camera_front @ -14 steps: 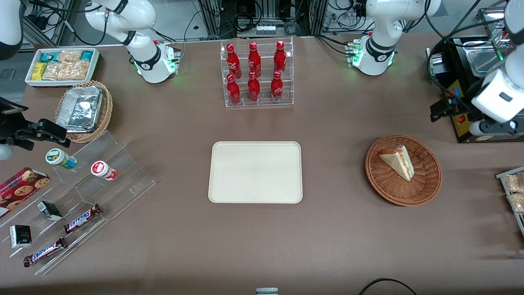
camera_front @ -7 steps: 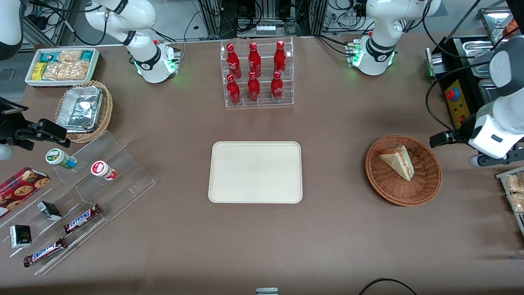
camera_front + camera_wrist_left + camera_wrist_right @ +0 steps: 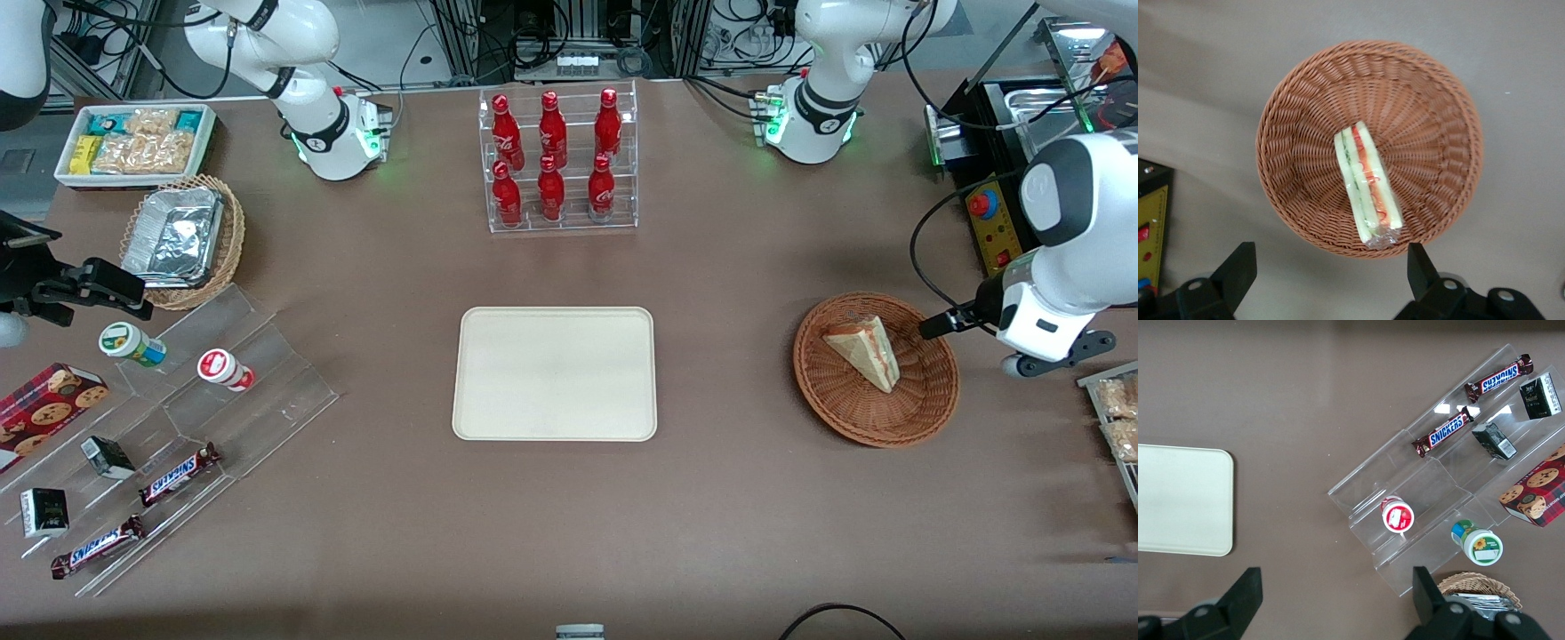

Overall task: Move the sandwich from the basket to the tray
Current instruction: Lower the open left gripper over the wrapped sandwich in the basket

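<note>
- Your gripper (image 3: 1328,267) hangs above the table just outside the basket (image 3: 1441,100), fingers (image 3: 1238,270) spread wide and holding nothing.
- From the gripper, the sandwich (image 3: 1367,189) lies at about 12 o'clock in the wrist view, a short reach ahead and lower, with its near end just inside the basket's rim.
- The wedge's long axis runs roughly from 11 to 5 o'clock in that view, striped cut edge facing up, so it points almost along your line of approach and sits between the two fingers' lines; I judge a small wrist turn would square the jaws across its narrow width.
- In the front view the sandwich (image 3: 862,351) rests in the basket (image 3: 925,418); the gripper (image 3: 942,324) is by the rim at about 2 o'clock.
- The tray (image 3: 556,418) sits bare at table centre, well apart from the basket, toward the parked arm's end.
</note>
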Robot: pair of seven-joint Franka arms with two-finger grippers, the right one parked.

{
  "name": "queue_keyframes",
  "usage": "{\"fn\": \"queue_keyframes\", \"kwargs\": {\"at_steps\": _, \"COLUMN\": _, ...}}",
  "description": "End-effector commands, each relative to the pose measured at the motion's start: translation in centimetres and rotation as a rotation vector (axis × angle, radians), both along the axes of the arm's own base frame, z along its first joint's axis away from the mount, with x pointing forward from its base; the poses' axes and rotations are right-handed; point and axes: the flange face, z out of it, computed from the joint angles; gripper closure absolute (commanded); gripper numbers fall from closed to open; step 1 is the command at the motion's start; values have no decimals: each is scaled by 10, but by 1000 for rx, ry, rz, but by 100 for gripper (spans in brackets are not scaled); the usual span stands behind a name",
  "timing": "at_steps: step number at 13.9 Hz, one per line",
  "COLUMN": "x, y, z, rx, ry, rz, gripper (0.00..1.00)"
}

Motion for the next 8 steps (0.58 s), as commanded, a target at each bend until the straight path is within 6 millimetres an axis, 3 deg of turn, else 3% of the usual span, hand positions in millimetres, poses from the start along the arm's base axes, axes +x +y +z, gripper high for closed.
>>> {"fn": "queue_keyframes", "kwargs": {"at_steps": 1, "x": 5, "y": -3, "z": -37, "rx": 10, "ry": 7, "rz": 107, "gripper": 0}}
{"fn": "queue_keyframes", "kwargs": {"at_steps": 6, "x": -16, "y": 1, "z": -104, "rx": 3, "ry": -67, "rz": 336, "gripper": 1}}
{"fn": "queue_keyframes", "kwargs": {"at_steps": 8, "x": -16, "y": 1, "z": -117, "rx": -16, "ry": -51, "rz": 371, "gripper": 1}}
